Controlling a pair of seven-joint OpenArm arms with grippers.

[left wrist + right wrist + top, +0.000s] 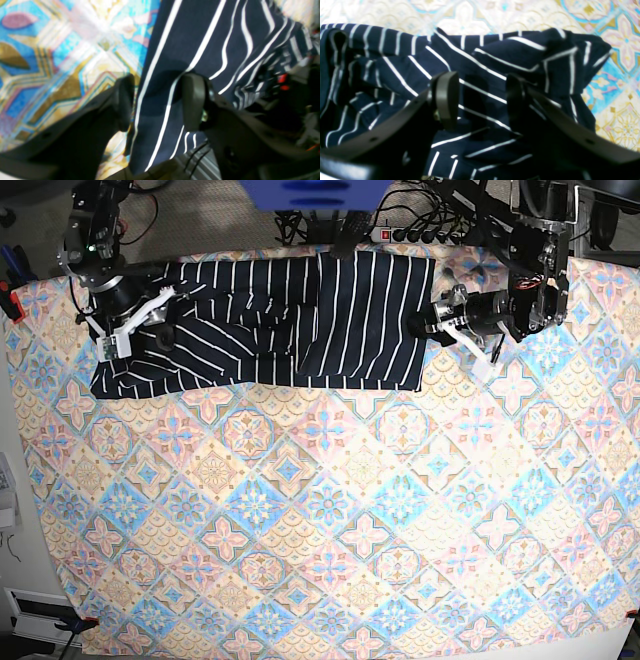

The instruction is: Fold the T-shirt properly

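The dark navy white-striped fabric T-shirt (pixel 300 320) lies rumpled at twelve o'clock on the pastel orange-and-blue diamond-patterned surface (pixel 330 520). The left hand (pixel 157 102), at the shirt's three o'clock edge, has its fingers apart straddling the hem. The right hand (pixel 482 97), at nine o'clock, is spread apart over bunched cloth.

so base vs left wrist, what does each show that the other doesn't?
Base only: the whole T-shirt spread along the tablecloth's far edge, the right gripper at its bunched end, a power strip behind. Left wrist only: the left gripper close up, jaws open, straddling the shirt's edge. Both: striped fabric, patterned cloth, left gripper.
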